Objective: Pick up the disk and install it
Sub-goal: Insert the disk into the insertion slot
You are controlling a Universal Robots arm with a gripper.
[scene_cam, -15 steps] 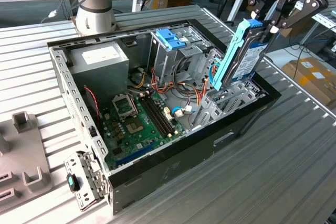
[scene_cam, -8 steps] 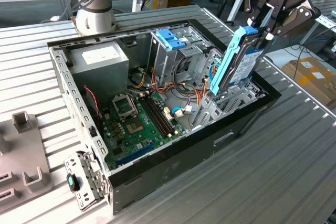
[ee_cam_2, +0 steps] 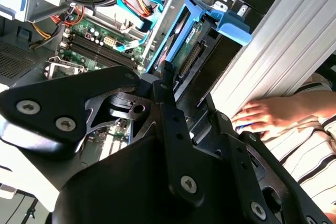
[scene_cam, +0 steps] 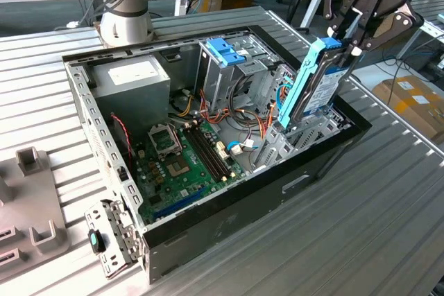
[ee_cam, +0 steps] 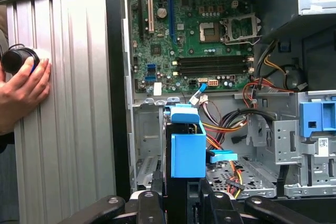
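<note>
Claw: the claw (scene_cam: 347, 38) is clenched on the upper end of the disk (scene_cam: 313, 86), one finger on each broad face.
Disk: it is held on edge and tilted, at the exterior view's right end of the computer case (scene_cam: 243, 186). Its light-blue carrier rail runs along the edge facing the motherboard (scene_cam: 182, 159).
Disk's lower end: it dips below the rim of the case, among the metal bay brackets and coloured cables. Whether it touches the bay cannot be told.
Disk in both wrist views: the blue carrier (ee_cam: 187, 155) stands just ahead of the black fingers, over the bare metal bay. The rail (ee_cam_2: 181, 34) slants toward the case wall.
Case: it lies open on the ribbed metal counter (scene_cam: 361, 240), with the grey power supply (scene_cam: 132, 77) at the exterior view's left end.
Drive cage: the tall metal cage with a blue latch (scene_cam: 225, 50) stands near the middle of the case, apart from the disk.
Person: a hand (ee_cam: 23, 92) rests on the counter beside the case, against a small black object (ee_cam: 16, 59).
Arm base (scene_cam: 125, 22): it stands on the counter behind the case.
</note>
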